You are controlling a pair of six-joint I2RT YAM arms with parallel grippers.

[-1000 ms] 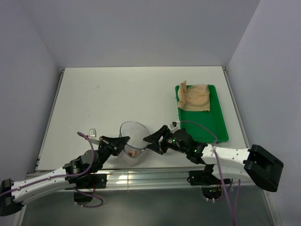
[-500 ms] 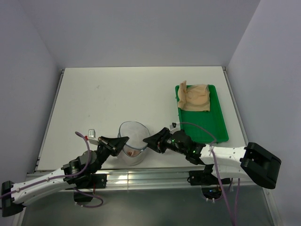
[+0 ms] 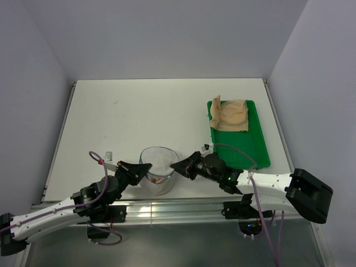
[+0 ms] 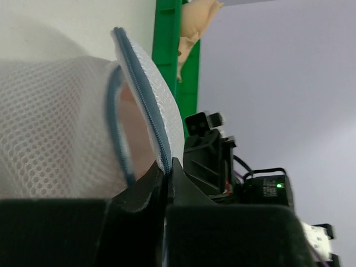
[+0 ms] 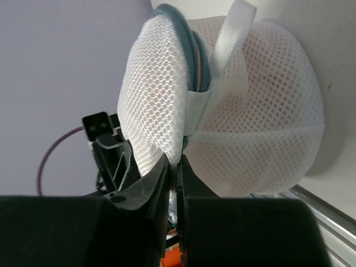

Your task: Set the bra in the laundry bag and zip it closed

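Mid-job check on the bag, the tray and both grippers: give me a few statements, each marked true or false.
1. The bra is inside the laundry bag. True: its pink shows through the mesh.
2. The green tray holds nothing. False: a tan garment lies at its far end.
3. The left gripper is open and clear of the bag. False: its jaws are shut on the bag's rim.
4. The right gripper pinches the bag's mesh. True.
5. The bag is zipped fully closed. False: in the left wrist view the two zip edges stand apart.
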